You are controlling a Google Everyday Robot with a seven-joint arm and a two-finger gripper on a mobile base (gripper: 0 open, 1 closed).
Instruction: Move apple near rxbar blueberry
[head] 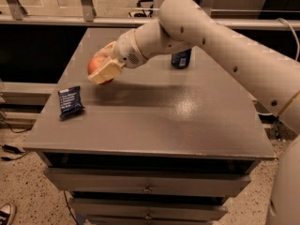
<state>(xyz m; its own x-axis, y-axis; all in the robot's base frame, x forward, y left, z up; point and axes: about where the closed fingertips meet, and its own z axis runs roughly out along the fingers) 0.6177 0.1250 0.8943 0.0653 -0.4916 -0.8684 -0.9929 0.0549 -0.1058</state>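
Observation:
My gripper [101, 67] is shut on the red-orange apple [96, 63] and holds it in the air above the left part of the grey table [154, 121]. The cream fingers [107, 71] cover most of the apple's front. The rxbar blueberry [70, 101], a flat dark navy wrapper with white print, lies on the table near its left edge, below and to the left of the apple. The apple hangs apart from the wrapper, up and to its right.
A tall blue soda can [181, 58] stands at the back of the table, partly behind my arm [197, 32]. Drawers [147, 186] sit under the tabletop. A railing [56, 20] runs behind the table. A shoe [5, 213] lies on the floor at lower left.

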